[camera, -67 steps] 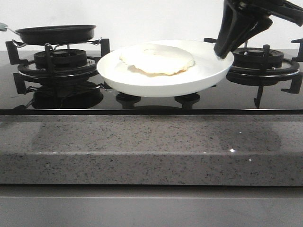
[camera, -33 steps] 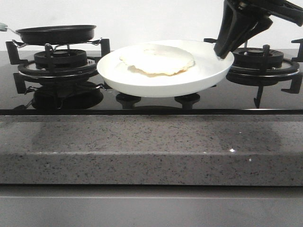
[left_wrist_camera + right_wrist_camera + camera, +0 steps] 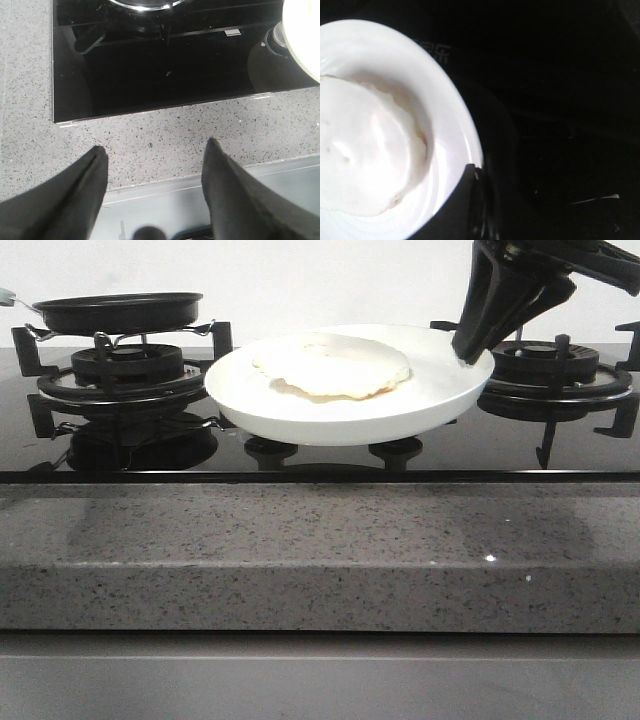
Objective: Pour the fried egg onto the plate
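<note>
The fried egg (image 3: 330, 365) lies flat on the white plate (image 3: 330, 420), which sits over the middle of the hob. My right gripper (image 3: 468, 352) is shut on the plate's right rim. In the right wrist view the egg (image 3: 365, 150) covers part of the plate (image 3: 447, 115), and my right gripper (image 3: 475, 172) pinches the rim with one finger on top. My left gripper (image 3: 155, 147) is open and empty above the front edge of the stone counter, out of the front view. An edge of the plate (image 3: 302, 40) shows in the left wrist view.
A black frying pan (image 3: 118, 310), with no egg showing in it, rests on the left burner grate (image 3: 125, 375). The right burner grate (image 3: 555, 370) stands just behind my right gripper. A speckled grey stone counter (image 3: 320, 540) runs along the front of the black glass hob (image 3: 165, 75).
</note>
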Robot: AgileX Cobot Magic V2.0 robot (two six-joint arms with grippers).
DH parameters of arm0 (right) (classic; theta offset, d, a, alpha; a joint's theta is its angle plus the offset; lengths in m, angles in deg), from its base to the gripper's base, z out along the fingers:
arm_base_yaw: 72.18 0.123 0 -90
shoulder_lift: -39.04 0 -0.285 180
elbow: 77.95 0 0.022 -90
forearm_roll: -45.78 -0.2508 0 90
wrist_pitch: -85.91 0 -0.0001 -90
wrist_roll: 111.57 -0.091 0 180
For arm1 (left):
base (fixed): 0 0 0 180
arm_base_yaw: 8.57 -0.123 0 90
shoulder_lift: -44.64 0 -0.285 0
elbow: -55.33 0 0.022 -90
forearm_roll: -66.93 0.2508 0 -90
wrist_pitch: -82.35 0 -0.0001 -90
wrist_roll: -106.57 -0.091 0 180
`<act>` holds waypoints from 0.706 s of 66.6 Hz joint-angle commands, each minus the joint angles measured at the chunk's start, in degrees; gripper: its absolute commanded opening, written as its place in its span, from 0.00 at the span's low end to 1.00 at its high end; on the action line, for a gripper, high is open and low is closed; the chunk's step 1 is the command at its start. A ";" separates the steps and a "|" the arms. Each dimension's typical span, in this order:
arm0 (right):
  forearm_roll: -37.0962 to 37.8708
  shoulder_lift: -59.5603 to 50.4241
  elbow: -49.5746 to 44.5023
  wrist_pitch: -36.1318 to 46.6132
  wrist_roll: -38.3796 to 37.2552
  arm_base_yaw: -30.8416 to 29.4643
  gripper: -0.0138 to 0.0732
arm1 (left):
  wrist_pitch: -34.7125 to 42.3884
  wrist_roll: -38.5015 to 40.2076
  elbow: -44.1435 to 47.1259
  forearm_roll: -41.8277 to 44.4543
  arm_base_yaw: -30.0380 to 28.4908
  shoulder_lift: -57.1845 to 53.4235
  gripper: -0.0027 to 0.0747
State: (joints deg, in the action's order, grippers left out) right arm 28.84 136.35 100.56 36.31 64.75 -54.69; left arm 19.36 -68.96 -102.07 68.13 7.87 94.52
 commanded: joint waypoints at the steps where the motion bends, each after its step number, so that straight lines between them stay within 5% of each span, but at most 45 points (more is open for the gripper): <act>1: -0.94 -2.64 1.37 2.65 0.24 0.14 0.03 | 3.35 0.61 -1.30 0.17 0.33 -0.18 0.56; 26: -1.14 -2.29 5.61 4.12 0.24 0.14 0.03 | 3.35 0.61 -1.30 0.17 0.33 -0.18 0.56; 47: -1.14 10.17 26.98 -3.70 -0.05 -0.19 0.03 | 3.35 0.61 -1.30 0.17 0.33 -0.18 0.56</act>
State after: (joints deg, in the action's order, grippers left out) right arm 28.88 145.27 120.15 32.06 64.86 -54.69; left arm 19.46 -68.80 -102.07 68.13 7.87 94.52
